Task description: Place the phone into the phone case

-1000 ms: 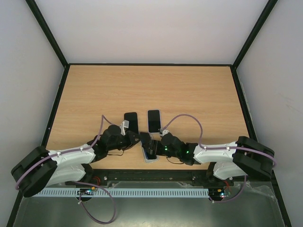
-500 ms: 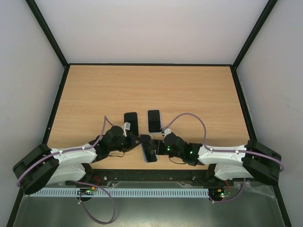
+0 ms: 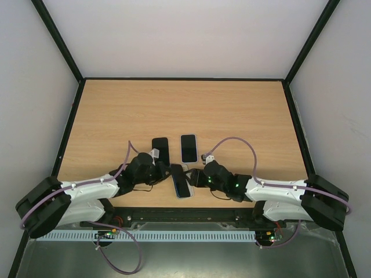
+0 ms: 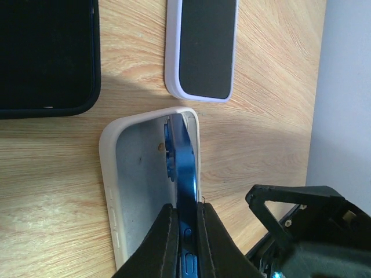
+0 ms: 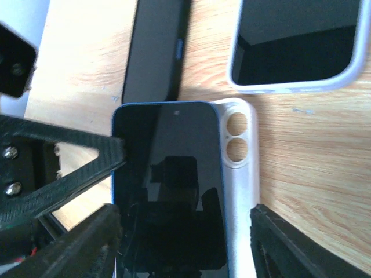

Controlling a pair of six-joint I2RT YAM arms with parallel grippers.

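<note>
Two grippers work one blue phone [image 4: 182, 168], which is half seated in its pale case [image 4: 139, 185].
The left gripper [image 4: 184, 223] pinches the phone's long edge tight and holds it tilted over the case, probably to lever it in. The right gripper [image 5: 185, 243] straddles both, its fingers spread wide, likely ready to steady or press. A black-cased phone [image 4: 46, 52] and a white-cased phone [image 4: 203, 49] lie just beyond on the table [image 3: 243, 116].

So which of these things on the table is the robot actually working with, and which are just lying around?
Part of the job:
- blue phone
- white case that the phone is tilted into
- left gripper, pinching the phone
- right gripper, astride phone and case

Just lying about:
- black phone
- white-edged phone, beside the black one
</note>
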